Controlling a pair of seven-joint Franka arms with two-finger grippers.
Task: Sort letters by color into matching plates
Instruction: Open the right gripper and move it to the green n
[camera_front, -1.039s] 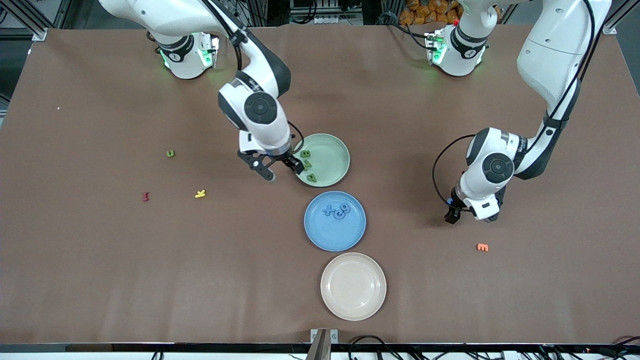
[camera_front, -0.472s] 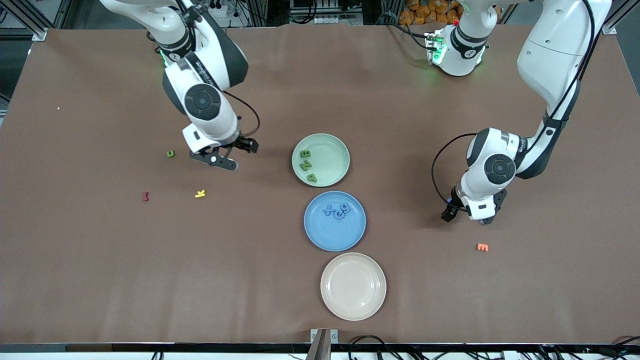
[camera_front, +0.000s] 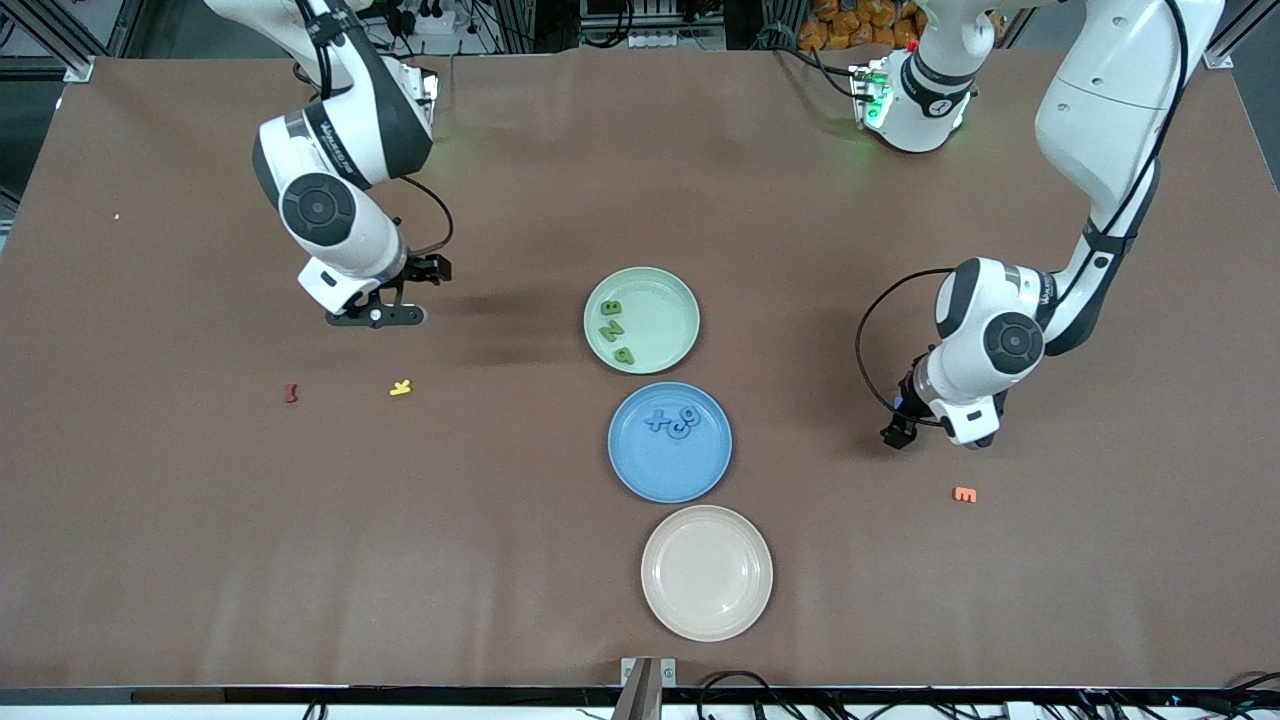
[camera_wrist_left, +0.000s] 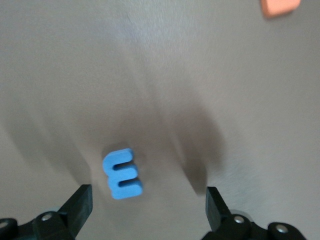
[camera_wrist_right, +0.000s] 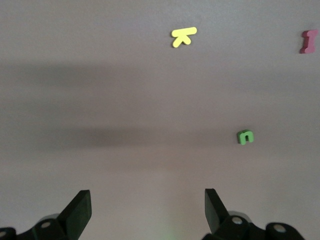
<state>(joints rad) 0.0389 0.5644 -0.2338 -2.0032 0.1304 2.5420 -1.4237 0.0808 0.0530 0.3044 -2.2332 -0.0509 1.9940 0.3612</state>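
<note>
Brown table (camera_front: 200, 560): three green letters (camera_front: 612, 329) in green plate (camera_front: 668, 300), three blue ones (camera_front: 672, 421) in blue plate (camera_front: 690, 475), at its 6 o'clock. Collection under way. Right gripper (camera_wrist_right: 145, 210), spread and empty, must descend on green letter (camera_wrist_right: 245, 136); left gripper (camera_wrist_left: 149, 207), spread, straddles blue E (camera_wrist_left: 122, 173) and must close.

The worktop (camera_front: 200, 520) wears a matt brown covering, smooth but faintly rippled, like paper or thin cloth. The pale green plate (camera_front: 668, 300), the blue plate (camera_front: 690, 470) at its 6 o'clock and the cream plate (camera_front: 745, 610) look like smooth plastic with a soft sheen. The blue letter (camera_wrist_left: 122, 173) and green letter (camera_wrist_right: 245, 136) look like matt, chunky foam. The arms' shells are glossy white plastic.
</note>
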